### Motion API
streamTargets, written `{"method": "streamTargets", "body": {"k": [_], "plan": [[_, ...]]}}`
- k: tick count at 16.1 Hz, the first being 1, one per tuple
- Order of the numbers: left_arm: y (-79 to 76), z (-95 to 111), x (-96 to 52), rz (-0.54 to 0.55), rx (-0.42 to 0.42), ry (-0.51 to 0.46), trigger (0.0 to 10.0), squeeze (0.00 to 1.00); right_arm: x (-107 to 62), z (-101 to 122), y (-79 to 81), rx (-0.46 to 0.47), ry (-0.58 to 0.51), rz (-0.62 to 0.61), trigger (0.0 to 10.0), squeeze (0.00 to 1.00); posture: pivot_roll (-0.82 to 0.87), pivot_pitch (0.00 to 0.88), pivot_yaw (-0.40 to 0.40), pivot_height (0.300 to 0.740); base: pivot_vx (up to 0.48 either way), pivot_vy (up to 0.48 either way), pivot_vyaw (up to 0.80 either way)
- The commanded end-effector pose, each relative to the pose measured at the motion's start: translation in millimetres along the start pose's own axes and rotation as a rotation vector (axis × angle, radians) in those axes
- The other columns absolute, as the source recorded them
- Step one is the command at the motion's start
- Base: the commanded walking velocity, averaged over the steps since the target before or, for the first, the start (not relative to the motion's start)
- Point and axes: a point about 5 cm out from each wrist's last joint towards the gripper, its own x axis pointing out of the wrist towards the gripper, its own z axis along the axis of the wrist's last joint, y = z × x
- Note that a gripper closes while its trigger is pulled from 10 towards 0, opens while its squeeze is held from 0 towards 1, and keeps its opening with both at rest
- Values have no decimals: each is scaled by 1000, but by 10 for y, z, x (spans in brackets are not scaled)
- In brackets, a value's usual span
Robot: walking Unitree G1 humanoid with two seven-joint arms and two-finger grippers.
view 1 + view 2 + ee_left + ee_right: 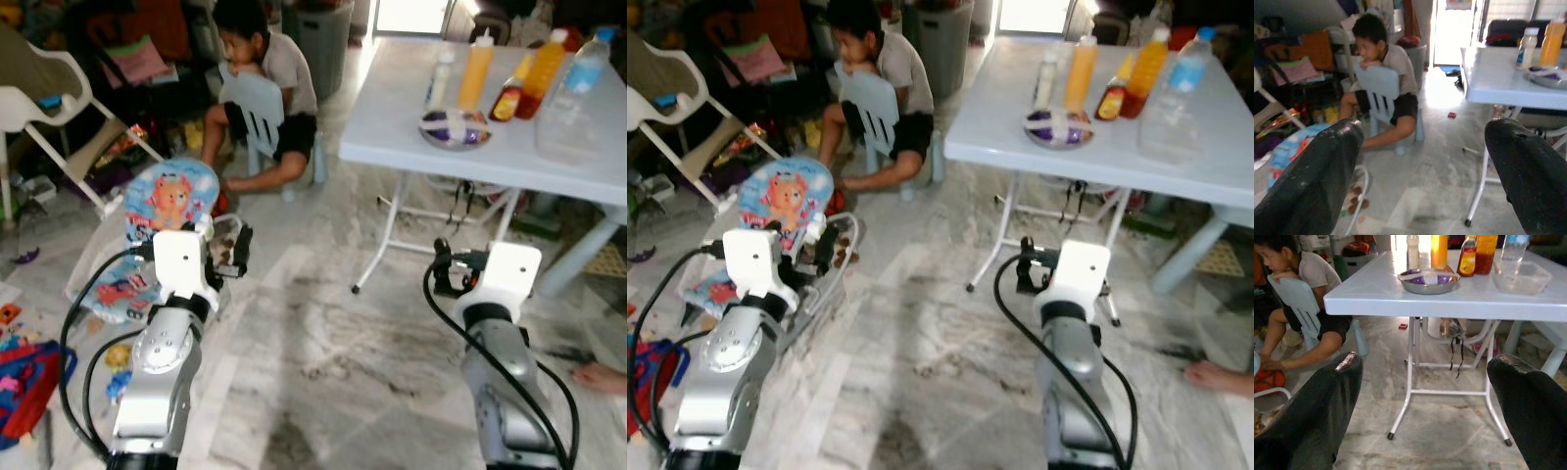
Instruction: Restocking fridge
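**Bottles wait on the counter, ahead and to the robot's right**

Bottles and a dish for the fridge stand in a cluster on the white folding counter [392, 137], up and to the right of both raised arms. A small white bottle [440, 78], a tall orange squeeze bottle [475, 70], a short sauce bottle [507, 98], an orange juice bottle [542, 73] and a clear water bottle [586, 64] all stand upright, long axes vertical, close together. Just before them sits a steel dish [456, 129] with purple contents, and beside it, under the water bottle, a clear plastic tub [571, 132].

The right gripper [443, 266] hangs over the marble floor [323, 372], in front of the counter's near edge and well short of the goods; its jaws stand wide apart and hold nothing. The left gripper [235, 250], likewise wide open and empty, sits farther off, near a child's bouncer seat [168, 201].

By this reckoning the right arm is the nearer one: the bottles lie forward and slightly right of its jaws, so the robot likely must step closer before any grasp from the side.

A person [269, 93] sits on a pale blue chair [257, 108] to the left of the counter, well apart from both arms.
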Motion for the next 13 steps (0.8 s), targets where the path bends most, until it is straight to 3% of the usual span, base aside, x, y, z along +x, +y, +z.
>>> {"method": "streamTargets", "body": {"k": [1, 3, 5, 8, 10, 13], "plan": [[-64, -6, 0, -38, -21, 9, 10000, 0, 9, 35, -67, -11, -5, -6, 10000, 0, -75, 25, 25, 740, 0, 0, 0], [-77, -7, -4, -49, -29, 8, 10000, 0, 30, 33, -133, -77, -4, -61, 10000, 0, -76, 23, 25, 740, 0, 0, 0], [-80, -10, 5, -51, -25, 14, 10000, 0, 52, 35, -74, -37, -25, -7, 10000, 0, -76, 26, 23, 740, 0, 0, 0], [-80, -25, 5, -54, -44, 32, 10000, 0, 43, 50, -106, -54, -29, -38, 10000, 0, -75, 34, 22, 740, 0, 0, 0], [-102, -12, -5, -87, -59, 20, 10000, 0, 37, 36, -90, -7, -14, -20, 10000, 0, -76, 35, 21, 740, 126, 0, 0], [-114, -8, -7, -98, -69, 22, 10000, 0, 45, 40, -117, 0, -13, -37, 10000, 0, -80, 37, 21, 740, 308, 0, -800]]}}
